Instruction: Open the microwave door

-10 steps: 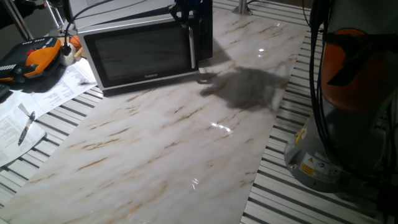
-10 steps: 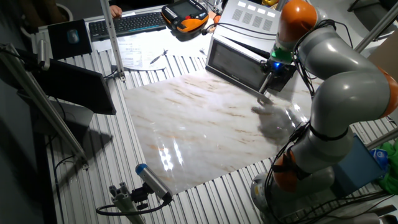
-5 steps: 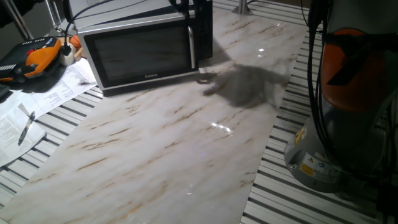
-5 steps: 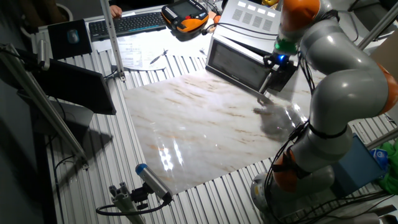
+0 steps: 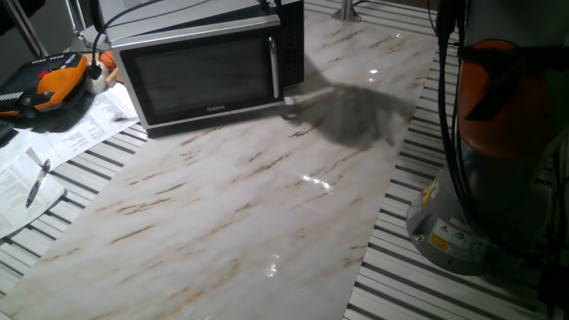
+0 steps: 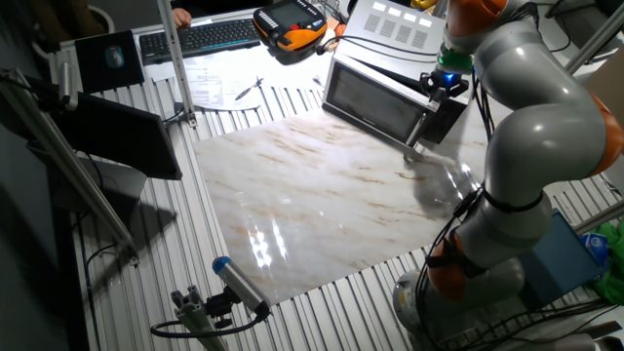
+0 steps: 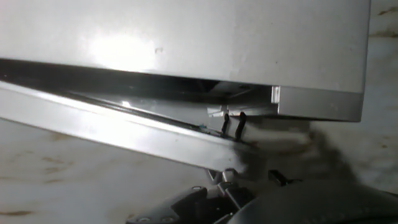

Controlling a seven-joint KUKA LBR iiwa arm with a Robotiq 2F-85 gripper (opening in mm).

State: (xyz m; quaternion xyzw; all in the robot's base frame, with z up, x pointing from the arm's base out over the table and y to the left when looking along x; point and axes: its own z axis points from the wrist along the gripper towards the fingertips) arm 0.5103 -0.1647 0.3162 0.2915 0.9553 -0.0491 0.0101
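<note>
— How will that door handle, and where do you take it?

— The microwave (image 5: 209,67) sits at the far end of the marble table (image 5: 249,213), and its door (image 5: 200,80) is a stiff, hinged panel of dark glass in a silver frame. I judge it light to swing and already free of its latch, and the smooth frame would be slippery to push. The vertical bar handle (image 5: 276,67) at the door's right edge, farthest from the hinge, is the place to pull. From my hand view the door edge (image 7: 124,127) angles away from the body (image 7: 186,37) with a dark gap between them, so it looks cracked open.

— And your gripper?

— My gripper (image 6: 441,86) is up at the top right corner of the microwave, above the handle. Its fingers show in my hand view, partly open, but I cannot tell whether they touch anything.
</note>
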